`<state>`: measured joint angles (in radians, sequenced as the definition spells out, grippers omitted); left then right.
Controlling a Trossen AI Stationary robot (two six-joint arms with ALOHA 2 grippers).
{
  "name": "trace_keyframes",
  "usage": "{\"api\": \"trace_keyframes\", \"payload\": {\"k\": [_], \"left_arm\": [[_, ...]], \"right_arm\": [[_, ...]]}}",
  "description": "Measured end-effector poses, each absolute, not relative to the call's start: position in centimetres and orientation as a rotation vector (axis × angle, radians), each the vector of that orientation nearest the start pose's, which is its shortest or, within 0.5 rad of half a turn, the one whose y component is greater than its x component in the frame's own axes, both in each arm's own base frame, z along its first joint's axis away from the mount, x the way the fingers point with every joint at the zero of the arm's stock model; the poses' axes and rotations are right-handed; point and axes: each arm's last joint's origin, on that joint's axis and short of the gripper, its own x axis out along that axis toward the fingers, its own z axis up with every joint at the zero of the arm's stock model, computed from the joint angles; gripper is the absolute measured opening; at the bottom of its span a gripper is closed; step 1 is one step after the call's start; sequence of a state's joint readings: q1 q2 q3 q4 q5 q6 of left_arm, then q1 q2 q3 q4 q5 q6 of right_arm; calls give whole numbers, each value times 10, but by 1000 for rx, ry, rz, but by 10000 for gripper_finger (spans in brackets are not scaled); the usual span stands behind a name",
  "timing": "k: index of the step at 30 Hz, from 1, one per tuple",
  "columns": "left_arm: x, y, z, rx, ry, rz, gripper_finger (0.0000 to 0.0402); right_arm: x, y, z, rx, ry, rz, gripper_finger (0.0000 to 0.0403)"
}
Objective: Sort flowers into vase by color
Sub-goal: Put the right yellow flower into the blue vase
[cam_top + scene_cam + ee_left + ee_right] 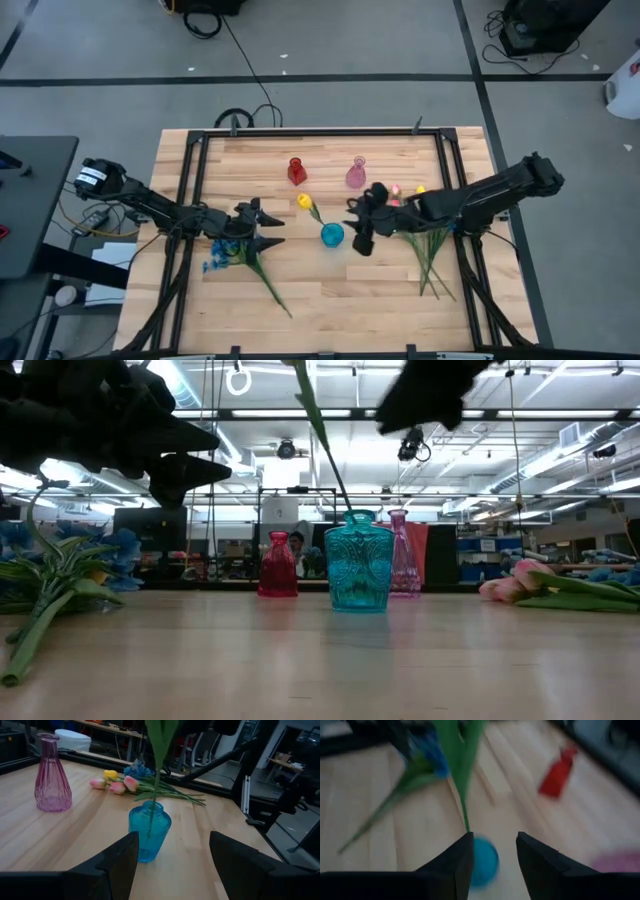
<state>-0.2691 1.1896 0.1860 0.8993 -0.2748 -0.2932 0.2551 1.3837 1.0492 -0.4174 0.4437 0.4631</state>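
A yellow tulip point(305, 203) stands in the blue vase point(332, 235); its green stem point(156, 780) goes down through the neck and leans toward the far left. My right gripper point(492, 862) is open just above and right of that vase, with the stem point(465, 805) ahead of its fingers and untouched. My left gripper point(172, 865) is open and level, left of the blue vase point(149, 832). A blue sprig point(222, 256) lies on the table under my left arm. Pink and yellow tulips point(405, 195) lie in a heap at the right.
A red vase point(296, 170) and a pink vase point(356, 173) stand behind the blue one toward the far edge. The heap's green stems point(432, 258) fan toward the near right. A black frame point(320, 131) runs around the tabletop.
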Motion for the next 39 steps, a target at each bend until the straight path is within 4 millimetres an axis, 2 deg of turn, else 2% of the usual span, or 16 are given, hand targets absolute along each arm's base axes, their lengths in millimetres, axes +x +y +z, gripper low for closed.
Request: {"api": "trace_keyframes", "payload": {"k": [5,8,11,14,21,26,32,35,39], "left_arm": [[194,-45,164,-268,99,21,250],[194,-46,164,-269,100,12,250],[194,-46,164,-269,99,12,250],[194,-46,165,-270,95,11,250],[194,-46,167,-245,74,7,250],[194,-46,167,-247,71,3,250],[194,-46,167,-240,70,2,250],[194,-46,167,-240,70,1,250],[194,-46,167,-246,71,1,250]], "right_arm": [[253,59,261,435,966,-412,165],[235,59,246,584,1207,-545,161],[216,56,227,663,1441,-740,156],[204,53,210,739,1564,-815,151],[190,45,168,846,1632,-826,149],[179,39,156,838,1643,-906,149],[179,37,143,868,1606,-870,148],[174,36,137,863,1609,-884,130],[173,35,134,868,1589,-875,76]]}}
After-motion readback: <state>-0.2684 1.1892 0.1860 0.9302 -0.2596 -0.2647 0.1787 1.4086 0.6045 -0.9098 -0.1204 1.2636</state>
